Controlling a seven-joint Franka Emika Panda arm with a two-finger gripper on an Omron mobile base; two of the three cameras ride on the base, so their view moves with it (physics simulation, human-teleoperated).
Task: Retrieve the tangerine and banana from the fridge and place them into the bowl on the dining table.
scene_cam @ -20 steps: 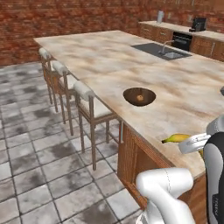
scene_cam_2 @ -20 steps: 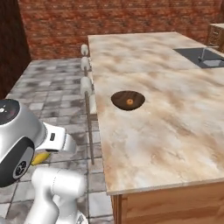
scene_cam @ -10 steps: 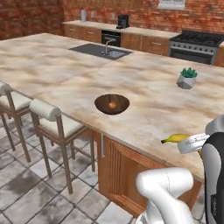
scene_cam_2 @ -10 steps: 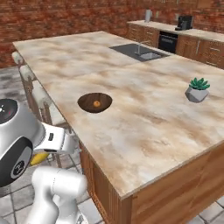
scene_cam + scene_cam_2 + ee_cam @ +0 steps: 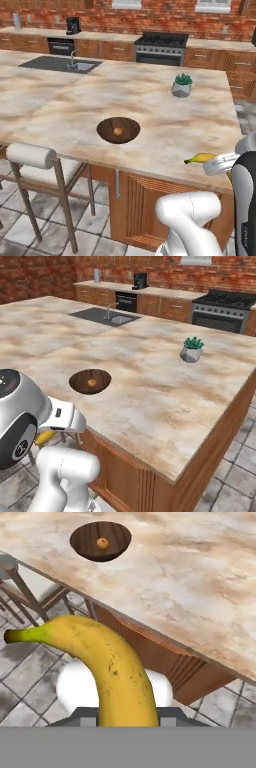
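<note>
My gripper is shut on the banana, a yellow curved fruit with a dark tip, held off the near edge of the dining table, at its right end. The banana's tip pokes left from the hand. A bit of the banana shows under the white hand in the right base view. The dark wooden bowl sits on the marbled top, left of and beyond the gripper, with the tangerine inside it. The bowl and tangerine appear at the hand view's top. The fridge is out of view.
A small grey potted plant stands further back on the table's right side. A sink is set into the far left of the top. A cushioned stool stands at the near left edge. A stove and brown cabinets line the back wall.
The base has swung around the table, so the whole scene has shifted; the bowl now lies ahead to the left. The banana has stayed in the shut gripper.
</note>
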